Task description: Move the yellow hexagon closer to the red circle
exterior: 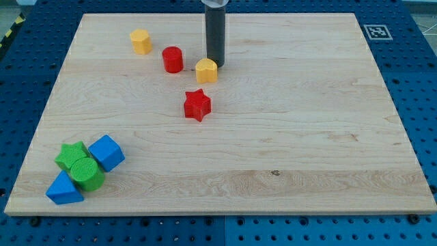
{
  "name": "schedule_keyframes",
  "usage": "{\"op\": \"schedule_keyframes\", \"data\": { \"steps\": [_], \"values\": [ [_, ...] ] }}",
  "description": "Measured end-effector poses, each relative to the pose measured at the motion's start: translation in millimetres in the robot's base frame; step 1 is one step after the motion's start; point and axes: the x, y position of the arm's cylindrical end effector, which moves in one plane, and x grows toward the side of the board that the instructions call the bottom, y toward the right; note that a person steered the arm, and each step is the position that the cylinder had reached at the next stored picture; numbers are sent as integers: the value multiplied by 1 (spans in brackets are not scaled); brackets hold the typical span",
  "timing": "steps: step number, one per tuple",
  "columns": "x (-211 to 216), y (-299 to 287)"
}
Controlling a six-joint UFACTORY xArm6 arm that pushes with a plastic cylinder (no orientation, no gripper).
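A red circle block (173, 59) stands near the view's top, left of centre. A yellow block that looks heart-shaped (206, 70) sits just to its right, with a small gap between them. My tip (216, 65) is down on the board against the upper right side of this yellow block. A second yellow block (141, 42), whose shape I cannot make out, lies up and to the left of the red circle.
A red star (197, 104) lies just below the yellow heart. At the view's bottom left, a green star (70, 156), a green circle (87, 173), a blue cube (106, 152) and a blue triangle (64, 189) are bunched together near the wooden board's (287, 137) corner.
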Motion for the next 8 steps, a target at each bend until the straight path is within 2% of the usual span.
{"op": "schedule_keyframes", "data": {
  "steps": [2,6,8],
  "values": [
    [-14,2],
    [-91,-113],
    [-98,-190]
  ]
}}
